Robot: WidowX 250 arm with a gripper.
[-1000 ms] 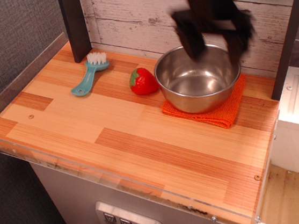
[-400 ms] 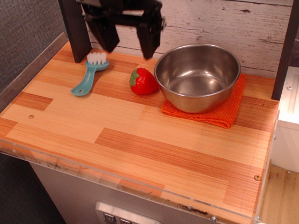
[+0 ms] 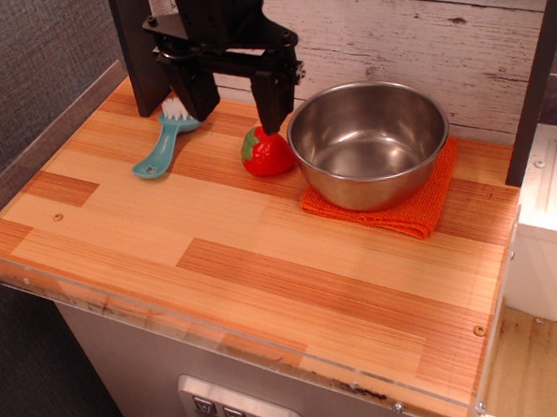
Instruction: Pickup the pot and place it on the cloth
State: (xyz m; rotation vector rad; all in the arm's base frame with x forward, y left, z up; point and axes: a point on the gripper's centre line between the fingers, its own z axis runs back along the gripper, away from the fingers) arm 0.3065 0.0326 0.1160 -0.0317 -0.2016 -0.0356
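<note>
1. The pot (image 3: 369, 143) sits on the cloth (image 3: 391, 204), hiding most of it.
2. The hand (image 3: 231, 101), spread wide and empty, hangs over the table (image 3: 214, 256), hiding the strawberry's (image 3: 267, 154) top.

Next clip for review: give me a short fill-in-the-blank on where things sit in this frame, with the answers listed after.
1. The pot rests on the orange ____.
2. The open gripper hangs empty, one finger just above the red ____.
3. The blue brush lies to the ____ of that red toy in the picture.
4. Inside, the pot is ____.

Answers: cloth; strawberry; left; empty
</note>
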